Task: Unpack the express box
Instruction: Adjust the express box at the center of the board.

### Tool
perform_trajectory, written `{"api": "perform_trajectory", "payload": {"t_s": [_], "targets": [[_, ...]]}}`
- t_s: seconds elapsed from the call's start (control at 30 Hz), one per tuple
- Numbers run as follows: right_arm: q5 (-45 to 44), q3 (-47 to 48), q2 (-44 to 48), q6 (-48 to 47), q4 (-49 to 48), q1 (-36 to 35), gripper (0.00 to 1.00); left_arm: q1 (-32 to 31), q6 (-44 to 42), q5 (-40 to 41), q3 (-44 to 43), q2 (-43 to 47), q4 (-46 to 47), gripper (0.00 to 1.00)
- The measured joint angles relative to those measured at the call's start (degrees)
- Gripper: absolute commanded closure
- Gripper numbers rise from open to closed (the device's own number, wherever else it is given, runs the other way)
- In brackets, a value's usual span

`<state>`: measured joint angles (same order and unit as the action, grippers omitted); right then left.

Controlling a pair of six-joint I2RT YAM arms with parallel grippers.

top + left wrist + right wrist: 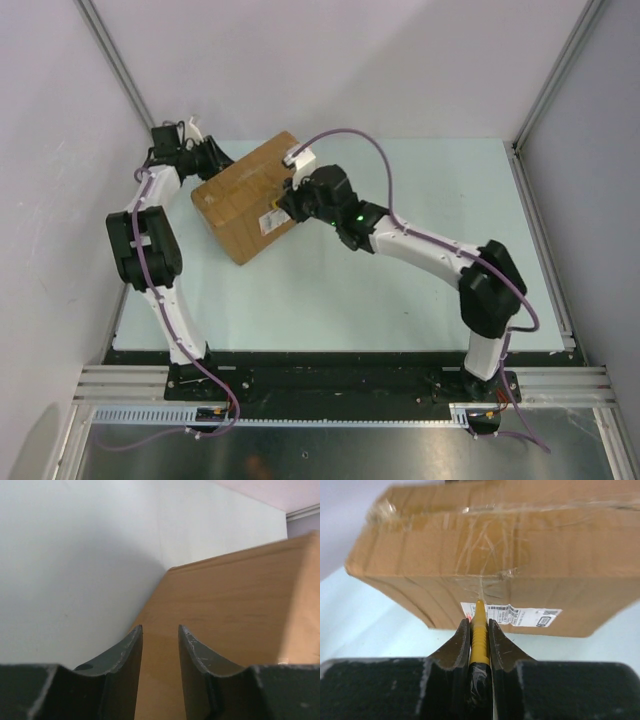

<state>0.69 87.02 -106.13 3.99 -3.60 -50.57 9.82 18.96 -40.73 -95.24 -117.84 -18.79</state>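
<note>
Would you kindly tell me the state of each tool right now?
Left tool: open, holding nothing.
Right tool: closed on the yellow utility knife.

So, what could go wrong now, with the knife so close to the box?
1. The yellow knife in the right end effector points at the express box beside its white label, near the tape seam; it may cut the cardboard instead of the tape.
2. The left end effector is open and holds nothing, so a push from the blade could slide the box.
</note>
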Motion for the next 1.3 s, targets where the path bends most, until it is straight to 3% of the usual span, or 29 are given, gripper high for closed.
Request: {"api": "perform_trajectory", "payload": {"t_s": [0.3, 0.4, 0.63, 0.97, 1.3], "targets": [[0.63, -2.05, 14.82, 1.42, -1.84, 2.08, 1.0, -0.31, 0.48, 0.24, -9.51, 5.25, 0.26, 0.55], [-0.79, -3.19, 16.39, 3.89, -4.31, 5.73, 1.0, -1.46, 0.33, 1.07, -9.99, 8.98, 0.55, 0.53], [-2.89, -5.01, 11.34, 10.36, -5.49, 16.28, 1.0, -7.23, -1.33, 8.68, -11.34, 10.54, 1.11, 0.52], [-3.32, -5.84, 6.43, 13.49, -8.28, 16.33, 1.0, -17.7, -4.83, 24.92, -11.39, 3.3, 1.36, 0.53], [-6.12, -4.79, -6.73, 16.79, -15.15, 23.08, 1.0, -23.21, -10.62, 28.52, 0.72, 10.93, 7.02, 0.72]]}}
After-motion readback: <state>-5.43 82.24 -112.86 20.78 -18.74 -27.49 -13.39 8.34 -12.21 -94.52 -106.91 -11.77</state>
